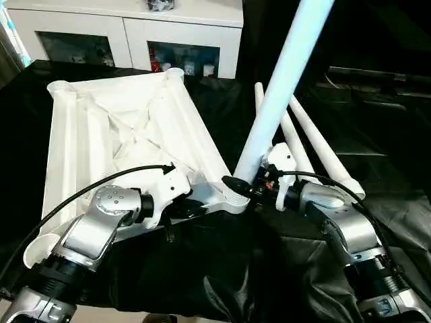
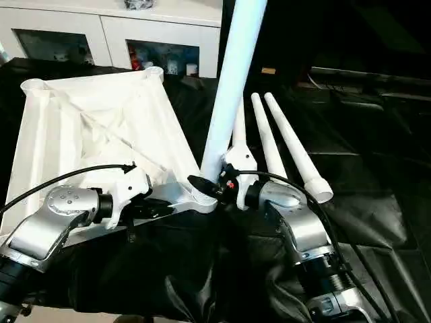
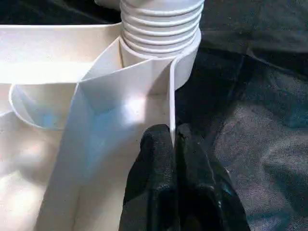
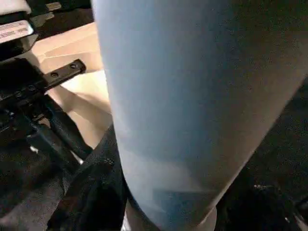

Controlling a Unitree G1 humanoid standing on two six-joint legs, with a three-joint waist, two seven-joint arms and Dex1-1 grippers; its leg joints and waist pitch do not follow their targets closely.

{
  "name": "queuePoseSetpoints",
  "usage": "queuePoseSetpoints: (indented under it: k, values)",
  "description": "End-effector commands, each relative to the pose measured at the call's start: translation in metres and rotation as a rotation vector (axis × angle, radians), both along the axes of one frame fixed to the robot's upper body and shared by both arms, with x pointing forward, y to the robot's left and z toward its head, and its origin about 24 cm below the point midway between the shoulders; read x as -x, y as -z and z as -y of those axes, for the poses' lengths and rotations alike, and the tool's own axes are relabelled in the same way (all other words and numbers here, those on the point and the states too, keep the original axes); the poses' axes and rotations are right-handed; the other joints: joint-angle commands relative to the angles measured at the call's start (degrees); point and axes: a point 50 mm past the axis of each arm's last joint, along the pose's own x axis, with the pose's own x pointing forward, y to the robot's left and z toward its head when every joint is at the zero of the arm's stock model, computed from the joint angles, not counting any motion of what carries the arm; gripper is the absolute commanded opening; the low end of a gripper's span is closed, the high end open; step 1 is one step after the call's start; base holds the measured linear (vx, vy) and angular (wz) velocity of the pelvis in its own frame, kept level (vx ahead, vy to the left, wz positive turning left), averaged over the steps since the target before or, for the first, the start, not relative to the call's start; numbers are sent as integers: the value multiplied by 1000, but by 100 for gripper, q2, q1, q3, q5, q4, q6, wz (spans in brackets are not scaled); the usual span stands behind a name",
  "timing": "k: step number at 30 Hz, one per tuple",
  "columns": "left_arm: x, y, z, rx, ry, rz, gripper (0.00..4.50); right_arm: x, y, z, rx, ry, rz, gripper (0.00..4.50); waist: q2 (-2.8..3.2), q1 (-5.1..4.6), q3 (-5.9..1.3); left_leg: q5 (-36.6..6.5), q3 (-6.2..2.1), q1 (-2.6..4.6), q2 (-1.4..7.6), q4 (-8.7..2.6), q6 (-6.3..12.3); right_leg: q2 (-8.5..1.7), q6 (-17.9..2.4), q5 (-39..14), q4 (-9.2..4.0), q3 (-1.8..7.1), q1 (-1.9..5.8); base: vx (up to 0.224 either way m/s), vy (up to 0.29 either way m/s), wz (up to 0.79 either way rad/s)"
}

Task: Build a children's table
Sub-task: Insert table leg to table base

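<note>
We look down on a black cloth-covered work surface [image 1: 222, 269]. Largest on it is the white square plastic table top [image 1: 121, 134], lying upside down with its ribbed underside up and round sockets at its corners; we use it as our landmark. Behind its far edge stands a white cabinet with glass doors [image 1: 135, 33], with small items on the shelves inside that are too small to make out.

At the table top's near right corner socket [image 1: 232, 195], a long white tapered round plastic leg [image 1: 283, 81] stands nearly upright, its long axis leaning a little away from the top to the right. Its smooth end sits at the top of the ridged, threaded post in the socket, with several ridges above the rim, so we judge it is only partly screwed on. Just right of that corner, more loose white tapered legs [image 2: 289, 145] lie flat on the cloth, side by side, wide ends nearer us.

Our right gripper [image 1: 259, 185] is around the foot of the standing leg, its black fingers about half open to the leg's width and seeming to hold it. This arm is the nearer one for turning the leg.

Our left gripper [image 3: 172, 144] sits at the table top's near edge, just beside the same corner, its black fingertips [image 3: 156, 144] pinched almost fully together on the thin upright rim, steadying the top.
</note>
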Motion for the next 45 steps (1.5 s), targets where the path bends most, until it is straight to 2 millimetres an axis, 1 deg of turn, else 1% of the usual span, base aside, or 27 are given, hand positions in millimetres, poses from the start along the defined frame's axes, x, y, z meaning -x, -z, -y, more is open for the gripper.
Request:
queuePoseSetpoints:
  k: [1,3,8,12,13,15,17,18,19,22,25,28,29,30,32,33,34,35,36,37,38,40,41,42,43,44,45]
  values:
    - [-1,-7,8,43,61,29,0,16,37,3,64,-58,-166,191,33,-50,-241,-1911,-43,148,177,-524,-40,-285,-848,-2090,-489,222,210,0,0,0]
    - [0,-8,8,42,87,22,0,18,39,4,70,-94,-166,191,39,-53,-224,-1885,-50,133,178,-535,-27,-288,-852,-2075,-486,222,211,0,0,0]
    - [1,-9,5,28,144,-6,0,26,46,4,100,-196,-188,191,23,-59,-209,-2023,-52,149,187,-552,-20,-293,-841,-2267,-511,223,197,0,0,0]
    - [-1,-10,1,8,143,-1,0,27,49,4,118,-227,-195,191,33,-62,-190,-2229,-69,173,199,-576,-74,-305,-814,-2509,-541,225,171,0,0,0]
    - [-1,-10,1,3,142,1,0,27,49,4,122,-232,-194,191,7,-66,-196,-2242,-69,173,199,-576,-74,-305,-812,-2523,-544,222,176,0,0,0]
    - [-3,-11,-2,-9,123,11,0,26,51,3,133,-238,-191,191,2,-70,-176,-2394,-78,185,203,-590,-103,-323,-789,-2766,-567,224,164,0,0,0]
    - [-3,-11,-3,-14,108,16,0,24,52,3,135,-225,-186,191,-3,-72,-163,-2468,-85,195,200,-599,-116,-331,-749,-2937,-589,225,161,0,0,0]
    - [-4,-11,-3,-17,98,20,0,23,53,2,137,-211,-181,191,-12,-77,-149,-2632,-97,245,200,-620,-145,-348,-667,-3278,-646,215,156,0,0,0]
    - [-5,-11,-5,-17,72,28,0,19,53,2,139,-173,-170,191,-19,-78,-173,-2555,-107,253,208,-634,-141,-364,-665,-3261,-654,214,181,0,0,0]
    - [-6,-12,-6,-14,33,42,0,13,55,2,142,-107,-154,191,-21,-103,-150,-2559,-114,233,207,-651,-163,-360,-659,-3344,-669,209,167,0,0,0]
    - [-10,-14,-8,-15,-72,70,0,0,56,2,125,43,-149,191,-28,-171,-137,-2845,-153,254,192,-650,-241,-376,-561,-3856,-719,178,138,0,0,0]
    - [-12,-15,-9,-7,-129,77,0,-5,58,1,117,104,-148,191,-10,-258,-131,-3084,-210,245,191,-674,-303,-387,-472,-4093,-764,112,167,0,0,0]
    - [-11,-16,-7,1,-147,76,0,-9,59,-1,118,146,-148,191,-11,-284,-156,-3077,-226,227,198,-695,-321,-390,-484,-3947,-754,85,210,0,0,0]
    - [-10,-17,-5,0,-175,83,0,-14,60,-4,118,201,-152,191,20,-308,-143,-3138,-233,225,210,-716,-347,-385,-554,-3797,-754,85,189,0,0,0]
    - [-10,-18,0,-16,-266,102,0,-22,62,-12,109,296,-170,191,25,-397,-99,-3359,-269,207,205,-738,-402,-367,-588,-3805,-762,31,193,0,0,0]
    - [-11,-19,3,-24,-349,111,0,-25,63,-17,101,339,-186,191,40,-421,-117,-3463,-281,229,201,-731,-411,-373,-555,-3790,-776,2,217,0,0,0]
    - [-11,-19,3,-24,-349,111,0,-25,63,-17,101,339,-186,191,61,-431,-121,-3492,-279,226,195,-732,-419,-368,-562,-3705,-771,-12,229,0,0,0]
    - [-12,-20,8,-10,-436,117,0,-28,63,-22,92,368,-199,191,50,-455,-93,-3563,-296,220,192,-744,-389,-369,-527,-3659,-818,-53,239,0,0,0]
    - [-13,-22,11,11,-510,120,0,-29,63,-26,82,388,-212,191,68,-492,-92,-3649,-303,242,214,-742,-428,-375,-587,-3512,-797,-67,239,0,0,0]
    - [-12,-24,18,27,-589,128,0,-31,63,-33,70,409,-226,191,22,-501,-93,-3722,-298,285,192,-722,-370,-354,-518,-3604,-873,-112,225,0,0,0]
    - [-12,-24,18,27,-589,128,0,-31,63,-33,70,409,-226,191,36,-507,-95,-3757,-292,307,193,-705,-364,-366,-534,-3610,-858,-110,208,0,0,0]
    - [-13,-25,22,36,-613,147,0,-32,63,-40,60,410,-238,191,2,-528,-54,-3722,-300,282,182,-711,-282,-367,-441,-3784,-937,-176,237,0,0,0]
    - [-14,-25,23,36,-619,151,0,-32,63,-43,55,406,-244,191,36,-516,-47,-3764,-308,284,181,-711,-252,-379,-389,-3825,-959,-207,257,0,0,0]
    - [-14,-25,23,28,-627,154,0,-32,63,-47,56,399,-246,191,55,-531,-15,-3962,-324,299,202,-746,-252,-361,-362,-3775,-981,-291,268,0,0,0]
    - [-14,-25,23,28,-627,154,0,-32,63,-47,56,399,-246,191,62,-532,-21,-4039,-338,282,217,-772,-255,-364,-353,-3708,-955,-315,310,0,0,0]
    - [-14,-26,22,17,-644,158,0,-33,63,-54,56,392,-250,191,47,-514,4,-4230,-329,285,257,-857,-247,-325,-359,-3528,-917,-346,343,0,0,0]
    - [-14,-27,22,15,-646,157,0,-33,63,-56,55,386,-253,191,92,-490,45,-4550,-296,294,306,-974,-262,-260,-387,-3365,-815,-395,359,0,0,0]
